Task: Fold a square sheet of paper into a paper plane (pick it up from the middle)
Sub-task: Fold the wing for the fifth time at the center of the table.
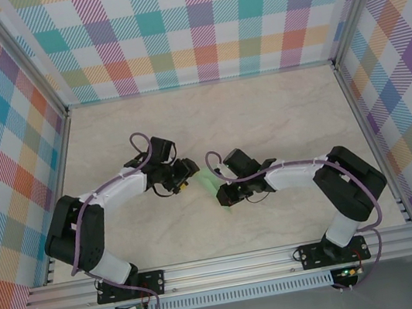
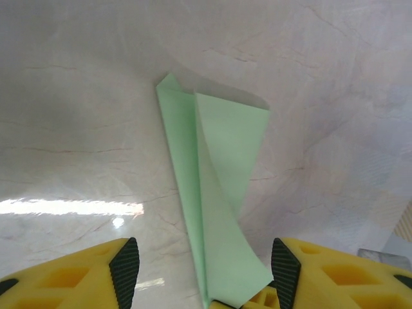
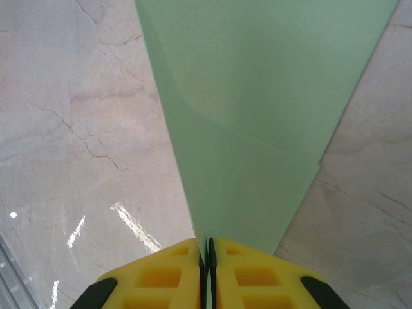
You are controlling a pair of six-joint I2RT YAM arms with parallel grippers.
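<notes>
1. The paper plane (image 1: 210, 182) is a pale mint-green folded piece. It sits about midway between the left and right edges of the marble-patterned table (image 1: 261, 106), slightly closer to the near edge than to the far one, in the gap between the two grippers.
2. In the left wrist view the paper plane (image 2: 215, 187) is a narrow, kite-like shape. One sharp tip points away from the camera, a long crease runs down it, and one flap curls upward at the near end.
3. In the right wrist view the paper plane (image 3: 257, 96) spreads out from the fingers as two overlapping layers. Whether any of it rests on the surface I cannot tell.
4. The right gripper (image 3: 207, 248) has its yellow fingers (image 3: 167, 270) pressed together, with the paper's near edge pinched in the seam between them. From above, the right gripper (image 1: 224, 193) meets the sheet at its near right side.
5. The left gripper (image 2: 205, 254) has its jaws apart. The paper's curled end lies between the black pads (image 2: 125, 267) without being squeezed, closer to the right-hand pad.
6. From above, the left gripper (image 1: 184, 172) sits just beside the paper's left side.
7. Purple cables (image 1: 138, 143) loop over both arms.
8. Plaid walls (image 1: 201, 22) enclose the left, far and right edges.
</notes>
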